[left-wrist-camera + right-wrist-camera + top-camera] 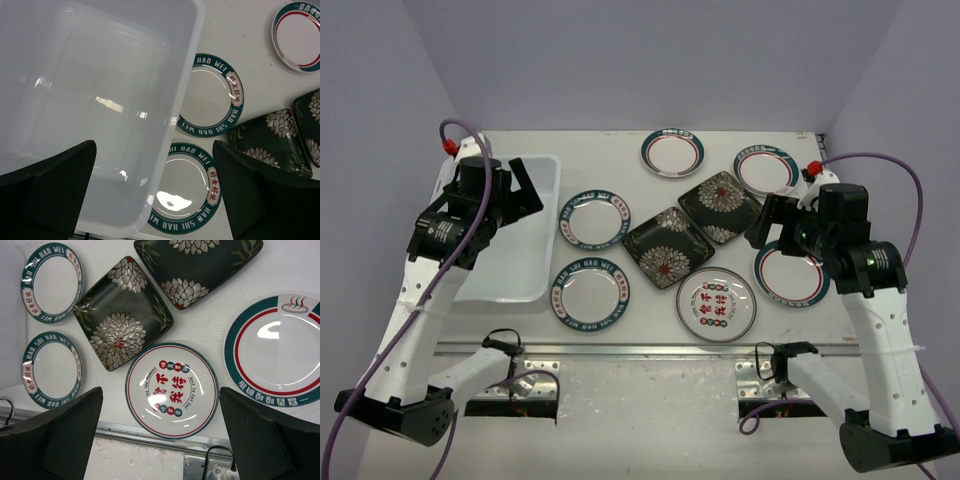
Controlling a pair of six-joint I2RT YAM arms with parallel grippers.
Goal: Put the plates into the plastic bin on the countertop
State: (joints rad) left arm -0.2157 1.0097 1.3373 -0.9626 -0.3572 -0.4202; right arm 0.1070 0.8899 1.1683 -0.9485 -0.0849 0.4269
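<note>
Eight plates point(716, 304) await collection; the bin point(515, 268) sits empty at the table's point(590, 150) left edge.
Left jaws gape above the bin, right jaws above plates by the right edge, likely poised for a first pickup.

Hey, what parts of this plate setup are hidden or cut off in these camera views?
Top view: the left arm covers the left side of the bin; the right arm covers part of a red-ringed plate.
Left wrist view: the left gripper hides one corner of the bin.
Right wrist view: the top edge cuts off a black square plate.
</note>
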